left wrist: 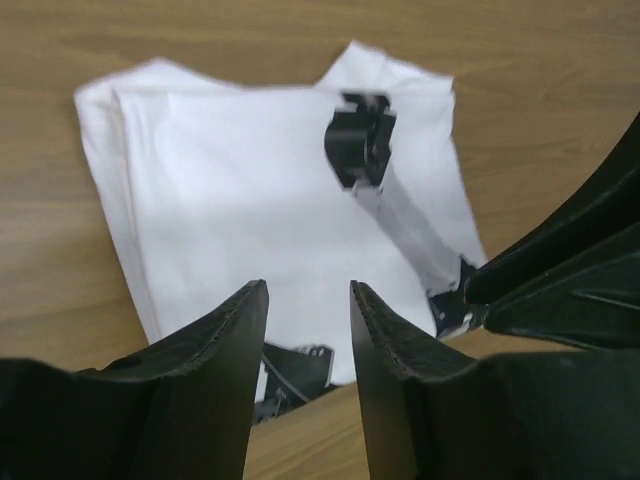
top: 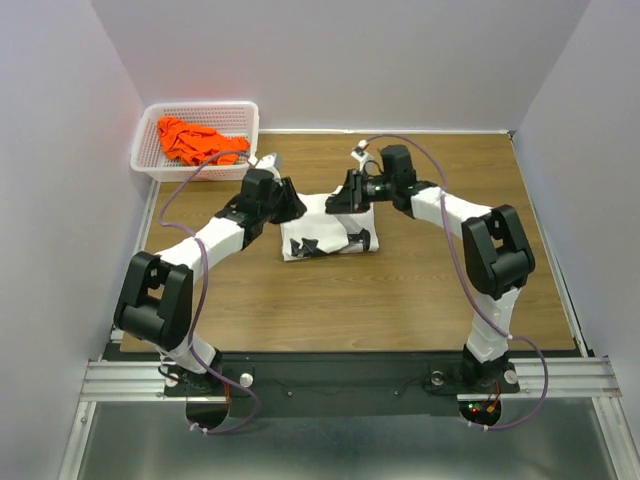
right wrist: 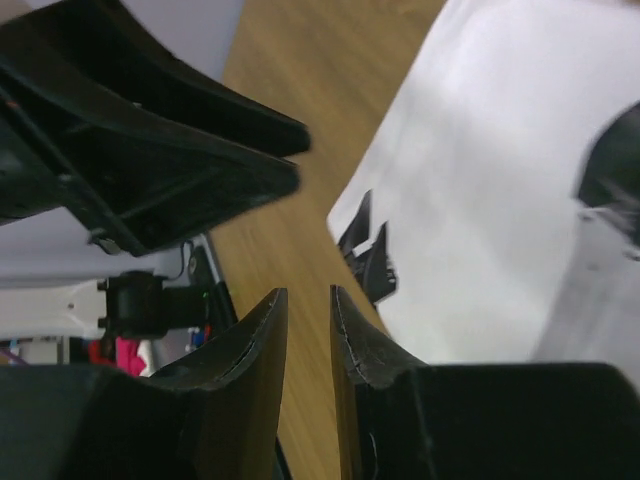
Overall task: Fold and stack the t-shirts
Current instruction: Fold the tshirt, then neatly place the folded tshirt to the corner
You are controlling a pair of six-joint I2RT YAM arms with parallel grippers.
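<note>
The white t-shirt [top: 325,238] lies folded into a rough square at the table's middle, with black printed marks along its near edge [left wrist: 290,368]. An orange t-shirt [top: 198,140] sits crumpled in the white basket [top: 200,106] at the back left. My left gripper [top: 292,205] hovers at the white shirt's far left corner; in its wrist view the jaws [left wrist: 308,288] stand open, nothing between them. At the far edge of that shirt [right wrist: 500,180], my right gripper [top: 342,198] shows a narrow empty gap in its own view [right wrist: 307,292], above bare wood beside the cloth.
The wooden table [top: 420,290] is walled at the back and both sides. The basket stands in the back left corner, close behind my left arm. The two grippers are close together over the shirt's far edge.
</note>
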